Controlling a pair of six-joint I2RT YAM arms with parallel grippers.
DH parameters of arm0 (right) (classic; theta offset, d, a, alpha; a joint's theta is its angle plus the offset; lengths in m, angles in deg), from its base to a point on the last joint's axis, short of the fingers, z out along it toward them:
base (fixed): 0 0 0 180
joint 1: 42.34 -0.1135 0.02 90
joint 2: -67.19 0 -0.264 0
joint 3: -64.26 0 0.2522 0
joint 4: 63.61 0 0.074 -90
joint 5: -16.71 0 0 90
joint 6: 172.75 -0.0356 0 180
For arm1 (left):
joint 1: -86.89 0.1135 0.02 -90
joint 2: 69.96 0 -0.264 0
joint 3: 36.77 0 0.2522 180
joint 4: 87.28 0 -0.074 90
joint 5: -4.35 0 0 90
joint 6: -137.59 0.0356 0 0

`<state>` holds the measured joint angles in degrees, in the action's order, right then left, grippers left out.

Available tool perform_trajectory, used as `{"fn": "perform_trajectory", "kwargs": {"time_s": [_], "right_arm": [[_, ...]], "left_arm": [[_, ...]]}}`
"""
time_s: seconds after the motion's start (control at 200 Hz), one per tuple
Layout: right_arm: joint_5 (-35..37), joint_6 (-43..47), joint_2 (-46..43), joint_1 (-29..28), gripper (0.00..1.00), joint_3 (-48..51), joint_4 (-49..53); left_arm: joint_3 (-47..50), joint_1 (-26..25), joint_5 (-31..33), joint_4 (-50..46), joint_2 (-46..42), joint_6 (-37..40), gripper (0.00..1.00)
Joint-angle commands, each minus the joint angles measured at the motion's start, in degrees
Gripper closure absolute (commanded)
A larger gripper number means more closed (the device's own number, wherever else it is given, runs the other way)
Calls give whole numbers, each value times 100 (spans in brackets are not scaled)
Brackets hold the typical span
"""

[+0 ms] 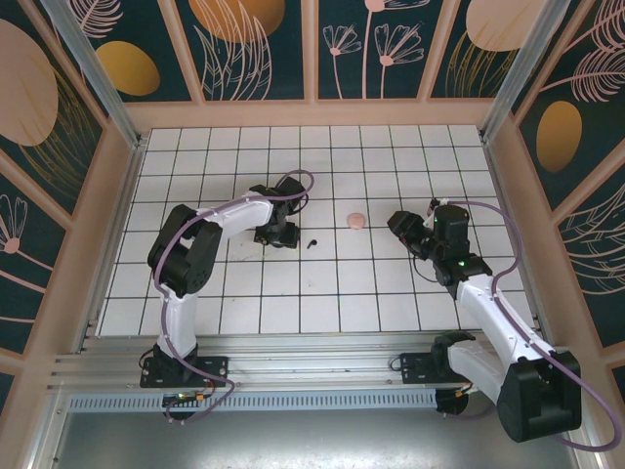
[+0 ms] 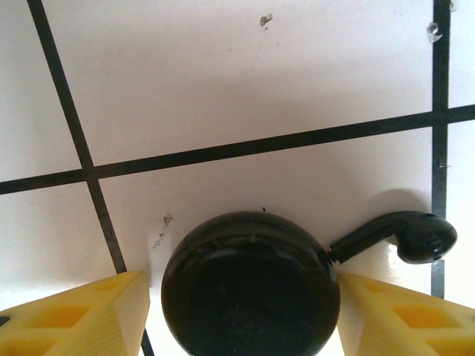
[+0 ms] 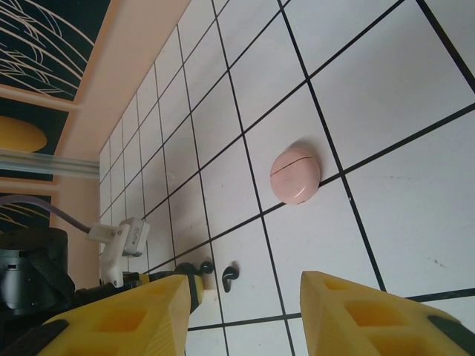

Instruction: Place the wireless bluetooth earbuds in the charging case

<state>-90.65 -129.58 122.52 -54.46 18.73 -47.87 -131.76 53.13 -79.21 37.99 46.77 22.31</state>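
Note:
A black round charging case [image 2: 249,285] sits on the table between the yellow fingers of my left gripper [image 2: 241,285]. The right finger touches it and the left finger stands a sliver off, so the gripper is open. A black earbud [image 2: 419,237] lies just right of the case, its stem reaching toward the right finger. A second black earbud [image 1: 312,241] [image 3: 230,276] lies alone a little further right. My right gripper [image 1: 403,227] [image 3: 249,300] hovers open over the tiles, with nothing between its fingers. A closed pink case [image 1: 356,220] [image 3: 295,176] lies ahead of it.
The white gridded table [image 1: 322,283] is walled by tan panels [image 1: 117,195] on three sides. The left arm's wrist and cable [image 3: 119,241] show at the left of the right wrist view.

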Motion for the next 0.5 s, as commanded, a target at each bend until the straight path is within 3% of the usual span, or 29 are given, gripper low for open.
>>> {"fn": "perform_trajectory", "kwargs": {"time_s": [0.0,0.245,0.495], "right_arm": [[163,107,-22,-45,56,-172,1],[191,124,-53,-42,56,-163,69],[168,152,-71,-46,56,-181,107]], "left_arm": [[-169,22,165,115,234,13,38],[-211,35,189,153,295,40,53],[17,30,212,151,-80,56,61]]}}
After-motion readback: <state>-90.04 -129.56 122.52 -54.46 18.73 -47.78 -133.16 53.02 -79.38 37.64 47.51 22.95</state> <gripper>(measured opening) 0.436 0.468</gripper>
